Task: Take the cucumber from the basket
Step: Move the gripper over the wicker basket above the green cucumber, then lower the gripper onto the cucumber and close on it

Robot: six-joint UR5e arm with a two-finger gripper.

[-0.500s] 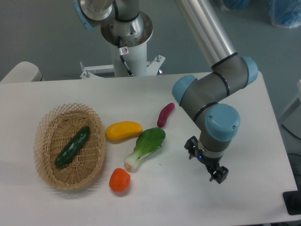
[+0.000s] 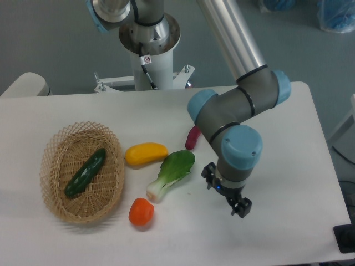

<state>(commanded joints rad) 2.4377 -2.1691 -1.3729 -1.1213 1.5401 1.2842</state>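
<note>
Cucumber (image 2: 85, 172) lies in the basket (image 2: 52, 145), well left of the fingers (image 2: 227, 195), which hold nothing; their opening is unclear. Crossing over risks brushing the bok choy (image 2: 172, 173) between them.

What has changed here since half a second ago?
The arm swung left, carrying the gripper toward the bok choy and partly hiding the purple vegetable. It holds nothing. The cucumber lies in the basket as before; the yellow pepper and orange one stayed put.
</note>
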